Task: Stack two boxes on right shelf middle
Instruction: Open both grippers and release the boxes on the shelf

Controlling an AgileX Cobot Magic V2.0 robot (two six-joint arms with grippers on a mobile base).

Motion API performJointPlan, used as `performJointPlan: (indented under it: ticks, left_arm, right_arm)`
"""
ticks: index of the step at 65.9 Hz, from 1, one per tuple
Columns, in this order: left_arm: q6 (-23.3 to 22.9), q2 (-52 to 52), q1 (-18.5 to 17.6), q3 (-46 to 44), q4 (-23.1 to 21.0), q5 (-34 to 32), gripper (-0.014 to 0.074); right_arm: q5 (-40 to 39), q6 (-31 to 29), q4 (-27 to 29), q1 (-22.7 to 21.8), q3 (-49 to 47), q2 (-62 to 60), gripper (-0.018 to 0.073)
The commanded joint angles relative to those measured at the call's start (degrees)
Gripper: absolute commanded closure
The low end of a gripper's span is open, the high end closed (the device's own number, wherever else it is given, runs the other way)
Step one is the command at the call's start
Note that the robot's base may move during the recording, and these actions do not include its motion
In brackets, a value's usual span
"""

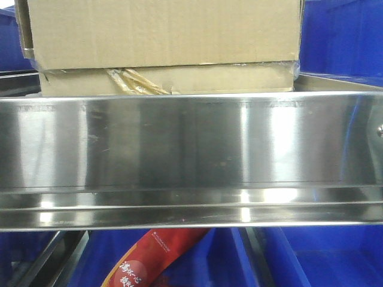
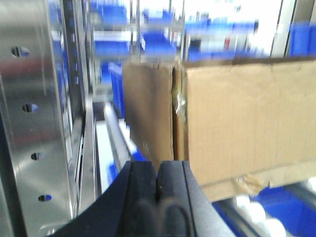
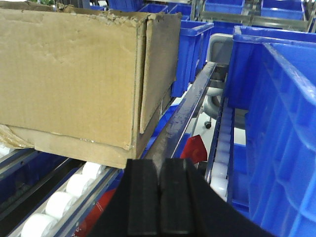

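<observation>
Both grippers are pressed together with nothing between their pads: the left gripper (image 2: 158, 197) shows its two black fingers meeting along a thin seam at the bottom of its wrist view, and the right gripper (image 3: 159, 197) shows the same in its own view, neither touching a carton. Just beyond the left gripper stands the upper box (image 2: 237, 123), brown corrugated cardboard with a ragged top edge and torn tape at its lower seam. From the front it rests on the lower box (image 1: 197, 79), whose face carries crumpled amber tape, and both sit on the shelf (image 1: 191, 143) behind its broad mirror-like front rail, toward the left end of that rail. White rollers (image 3: 64, 197) run under the stack in the right wrist view. Blue bins (image 3: 276, 123) stand at the right edge of the shelf, beside the cartons. Below the rail a red package (image 1: 149, 263) lies tilted, printed with white characters too small and blurred to read. The cartons carry no legible print.
</observation>
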Motion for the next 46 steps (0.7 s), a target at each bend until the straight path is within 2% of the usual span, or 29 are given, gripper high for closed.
performJointPlan:
  ticks: [1,42,46]
  left_arm:
    - [-0.1,-2.0,0.1,1.5,0.1,-3.4,0.0707]
    - [-0.1,-2.6,0.1,1.6,0.1,-3.7,0.0707]
    - [-0.1,-2.6,1.0,1.7,0.1,-3.1,0.0707]
  right_arm:
    - [-2.9,-0.4,-0.6,0.1,0.4,-0.8,0.0721]
    - [-3.9,-0.4,-0.6,0.1,0.4,-0.8,0.0721]
    - [-3.9,-0.4,-0.6,0.1,0.4,-0.8,0.0721]
